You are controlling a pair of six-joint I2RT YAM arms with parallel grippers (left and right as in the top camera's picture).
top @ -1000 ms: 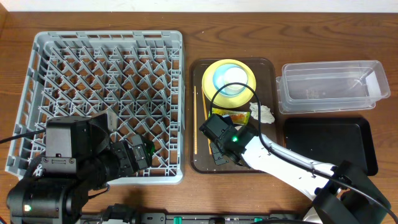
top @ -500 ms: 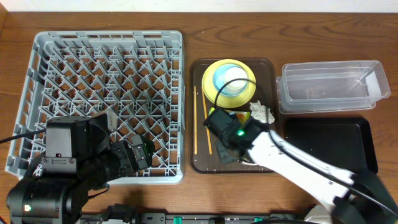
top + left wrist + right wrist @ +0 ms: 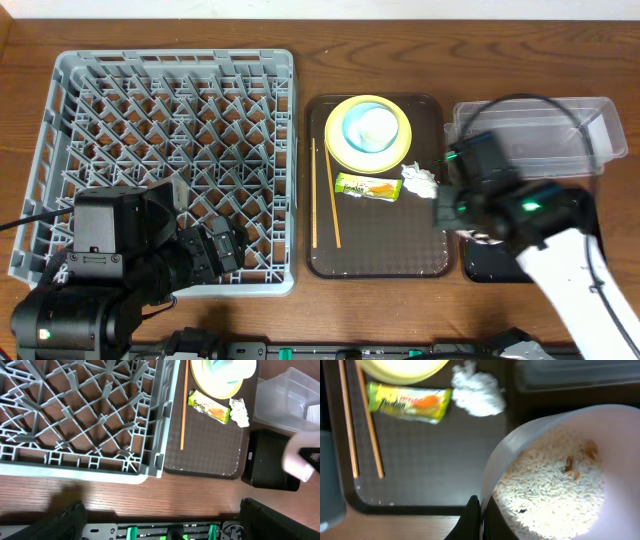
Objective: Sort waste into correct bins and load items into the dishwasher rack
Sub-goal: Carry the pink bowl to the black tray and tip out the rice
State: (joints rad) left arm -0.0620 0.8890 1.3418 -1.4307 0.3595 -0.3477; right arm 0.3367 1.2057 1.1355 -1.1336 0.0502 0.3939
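Observation:
My right gripper [image 3: 481,507] is shut on the rim of the white bowl [image 3: 520,442], which is full of loose white rice [image 3: 555,485]. In the overhead view the gripper [image 3: 470,205] hovers at the left edge of the black tray [image 3: 495,262], next to the clear tub [image 3: 530,135]. On the brown tray [image 3: 380,250] lie the green-and-yellow wrapper [image 3: 368,187], the tissue [image 3: 421,181], two chopsticks [image 3: 330,200], and the yellow plate [image 3: 340,140] with the light blue bowl [image 3: 372,127] on it. My left gripper [image 3: 170,525] is open and empty at the near edge of the grey rack [image 3: 160,150]. The small cup is on the yellow plate.
The rack [image 3: 75,410] fills the left half of the table and the brown tray sits just right of it. The clear tub stands behind the black tray [image 3: 265,460] at the right. The wrapper [image 3: 410,402] and tissue [image 3: 475,395] lie left of the held bowl.
My right arm has swung right from the front of the brown tray to the black tray's left edge, carrying the white bowl of rice. The wrapper is now uncovered. The left arm is still.

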